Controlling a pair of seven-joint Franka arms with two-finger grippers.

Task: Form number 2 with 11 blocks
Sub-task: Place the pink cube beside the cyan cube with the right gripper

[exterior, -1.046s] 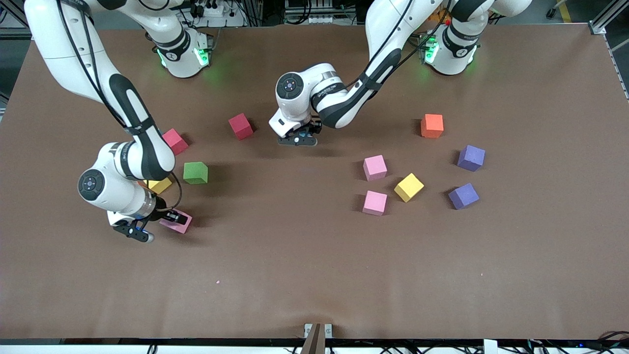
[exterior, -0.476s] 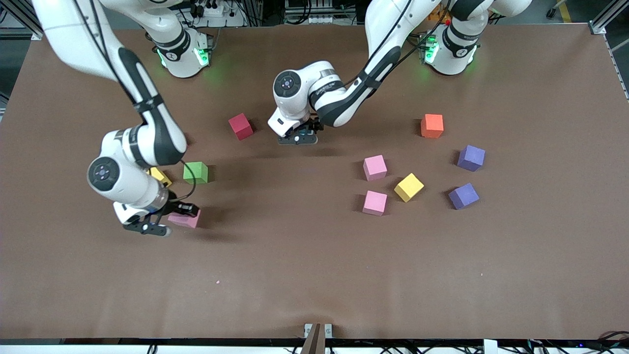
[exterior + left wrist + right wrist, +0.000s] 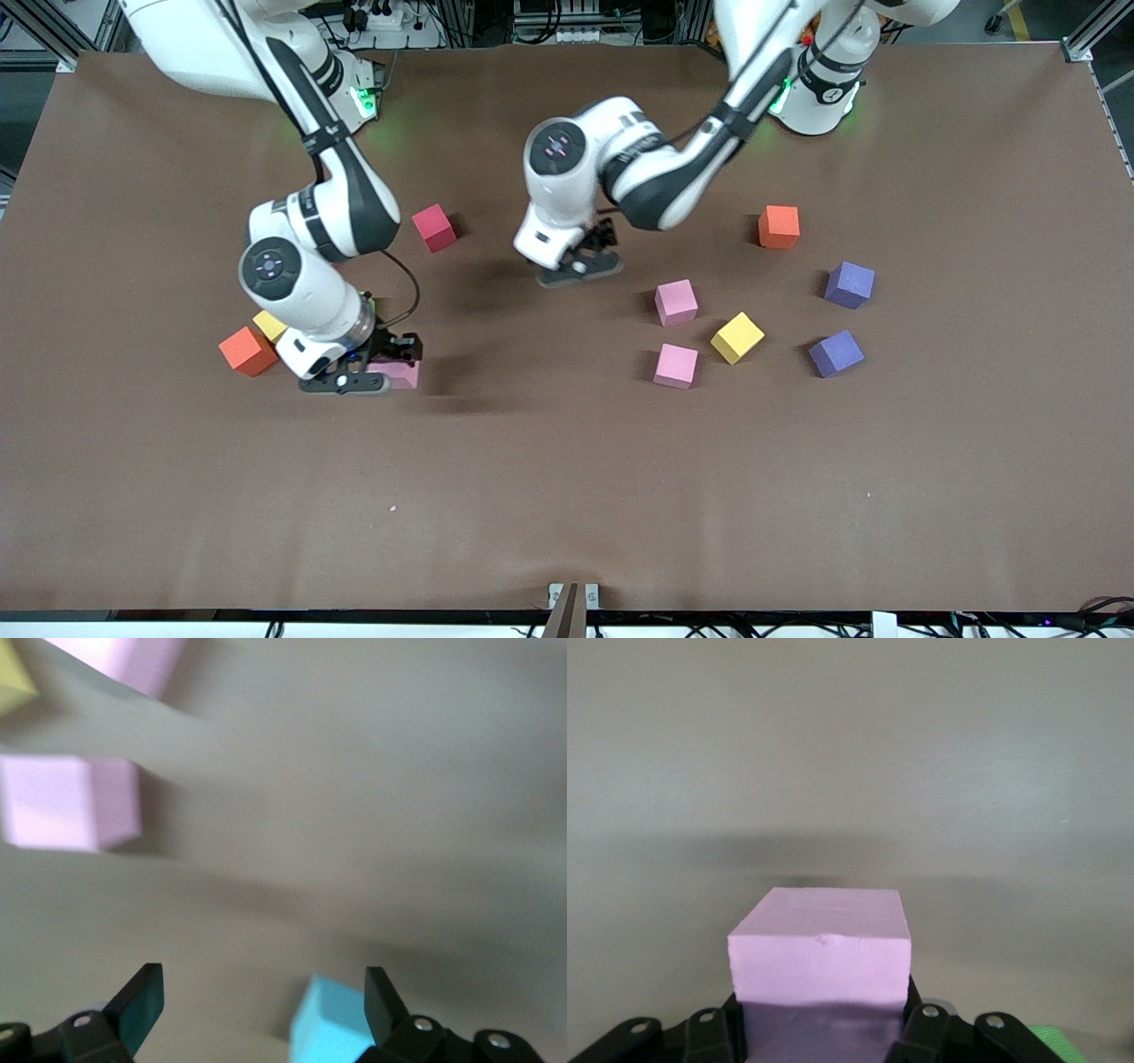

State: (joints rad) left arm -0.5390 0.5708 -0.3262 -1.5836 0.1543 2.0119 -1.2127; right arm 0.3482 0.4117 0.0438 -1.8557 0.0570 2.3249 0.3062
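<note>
My right gripper [image 3: 390,361] is shut on a pink block [image 3: 399,374], held high over the table; the right wrist view shows that pink block [image 3: 819,957] between the fingers. My left gripper [image 3: 580,266] hangs open over the table's middle. In the left wrist view a light blue block [image 3: 330,1032] lies below the left gripper [image 3: 261,983], close to one finger; the front view hides it. Loose blocks: crimson [image 3: 433,228], orange [image 3: 779,226], two purple [image 3: 850,284] [image 3: 835,353], two pink [image 3: 676,301] [image 3: 676,365], yellow [image 3: 737,337]. The number 2 is out of view.
An orange block [image 3: 247,351] and a yellow block [image 3: 268,325] lie beside the right arm's wrist, toward the right arm's end. A sliver of a green block [image 3: 1059,1036] shows in the right wrist view. Bare brown table [image 3: 567,496] stretches nearer the front camera.
The right gripper has carried its pink block toward the table's middle. The left gripper has opened, risen and shifted toward the pink blocks. An orange block by the right arm is uncovered.
</note>
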